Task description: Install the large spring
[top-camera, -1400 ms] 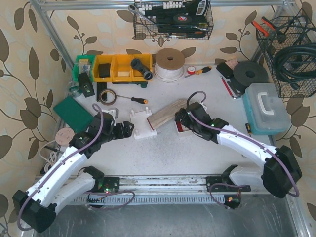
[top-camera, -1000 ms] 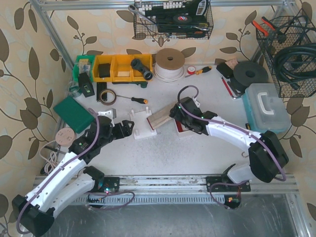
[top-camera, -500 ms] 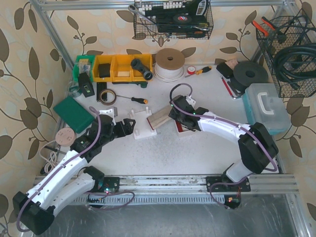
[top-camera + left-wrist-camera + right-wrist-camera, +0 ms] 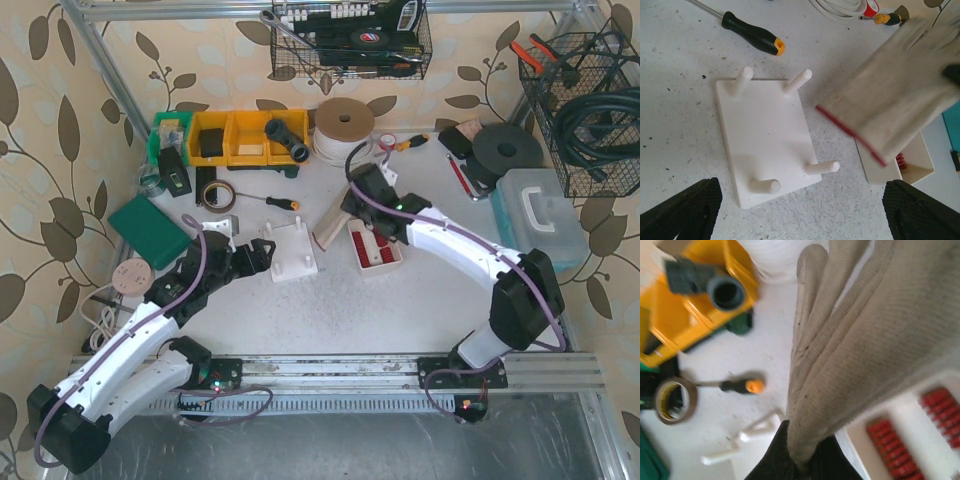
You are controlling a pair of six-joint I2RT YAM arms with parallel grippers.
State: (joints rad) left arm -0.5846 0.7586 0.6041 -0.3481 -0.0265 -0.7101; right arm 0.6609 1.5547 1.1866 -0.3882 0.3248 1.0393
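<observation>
Grip | right claw (image 4: 799,460) pinches glove (image 4: 880,335) | left claw (image 4: 802,210) wide, near peg board (image 4: 765,135)

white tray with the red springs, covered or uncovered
Uncovered: the white tray shows its red springs from above; the glove hangs pinched in the right end effector at its left edge.

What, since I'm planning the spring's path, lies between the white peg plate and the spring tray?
A glove, pinched by the right end effector, hangs between peg plate and tray, seen in the top view.
</observation>
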